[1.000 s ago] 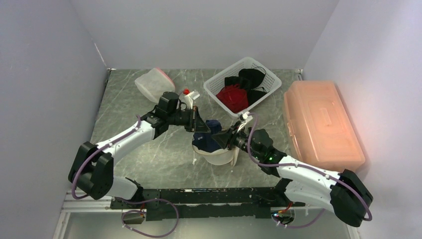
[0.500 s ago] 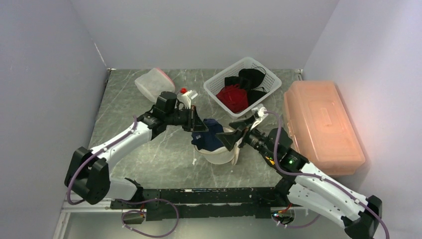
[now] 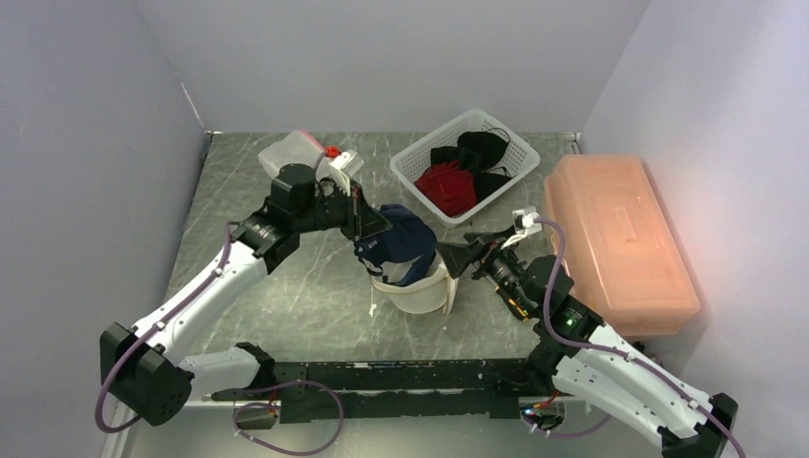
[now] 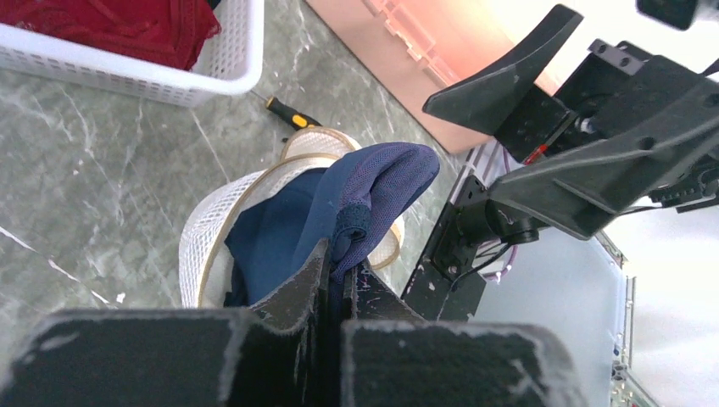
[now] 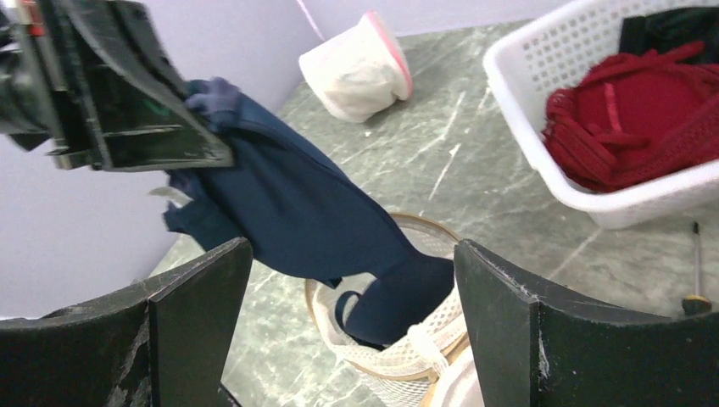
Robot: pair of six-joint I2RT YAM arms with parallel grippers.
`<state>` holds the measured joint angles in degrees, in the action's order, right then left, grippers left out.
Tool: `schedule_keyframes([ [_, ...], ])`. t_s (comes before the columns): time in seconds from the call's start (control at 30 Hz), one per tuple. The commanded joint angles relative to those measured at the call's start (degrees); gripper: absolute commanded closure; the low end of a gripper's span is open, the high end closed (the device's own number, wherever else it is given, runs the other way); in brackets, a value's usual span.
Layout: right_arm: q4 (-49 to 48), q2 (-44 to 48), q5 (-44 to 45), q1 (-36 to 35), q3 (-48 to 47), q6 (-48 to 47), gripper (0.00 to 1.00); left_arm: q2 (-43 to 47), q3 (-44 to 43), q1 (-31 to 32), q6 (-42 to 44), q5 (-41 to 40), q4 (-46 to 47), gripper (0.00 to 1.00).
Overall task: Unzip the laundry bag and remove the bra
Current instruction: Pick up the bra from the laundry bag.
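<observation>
Two changes since half a second ago: the left gripper (image 4: 337, 270) has risen and drawn back toward the far left, taking the bra (image 3: 405, 239) with it, and the right gripper (image 5: 352, 248) has pulled away to the right, clear of the laundry bag (image 3: 420, 296).

Left gripper: jaws pressed together on a fold of the bra's mesh edge, held above the bag.
Right gripper: jaws spread wide, holding nothing, just to the right of the bag.

Bra: one, navy blue, with a mesh-textured cup uppermost. Its upper part hangs in the air from the left gripper; its lower part trails down into the bag's open mouth.

Laundry bag: one, white mesh, round, with a tan rim. It stands at mid-table between the two arms and gapes open at the top.

Other items, counted:
- One more white pouch (image 3: 291, 153) with pink trim, at the far left of the table.
- One white perforated basket (image 3: 420, 197) at the far centre.
- One red garment (image 3: 448, 186) in the basket.
- Black clothing (image 3: 477, 151) behind it; the number of pieces cannot be told.
- One translucent orange lidded box (image 3: 611, 239) along the right edge.
- One yellow-handled screwdriver (image 4: 288, 113) on the table to the right of the bag.
</observation>
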<state>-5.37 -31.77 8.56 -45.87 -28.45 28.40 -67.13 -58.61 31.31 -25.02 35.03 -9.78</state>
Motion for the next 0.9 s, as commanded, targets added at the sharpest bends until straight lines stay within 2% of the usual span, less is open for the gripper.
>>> schedule_keyframes([
  [0.0,2.0,-0.4,7.4,0.5,0.0,3.2,0.07,1.3,-3.9,0.1,3.0,-1.7,-1.1,0.97],
  [0.2,-0.6,1.6,5.4,0.8,1.3,3.4,0.09,3.6,-6.2,0.1,2.4,-2.2,-0.7,0.97],
  [0.33,0.5,3.1,3.3,1.2,-0.9,0.4,0.07,6.0,-10.0,0.1,4.7,-4.4,-3.7,0.97],
  [0.67,0.6,3.6,-2.7,1.8,-5.2,-6.8,0.07,7.1,-20.5,0.1,13.3,-7.7,-10.9,0.97],
  [0.87,0.4,3.2,-7.6,2.1,-9.0,-10.7,0.06,7.7,-23.3,0.0,22.5,-4.8,-11.8,0.97],
])
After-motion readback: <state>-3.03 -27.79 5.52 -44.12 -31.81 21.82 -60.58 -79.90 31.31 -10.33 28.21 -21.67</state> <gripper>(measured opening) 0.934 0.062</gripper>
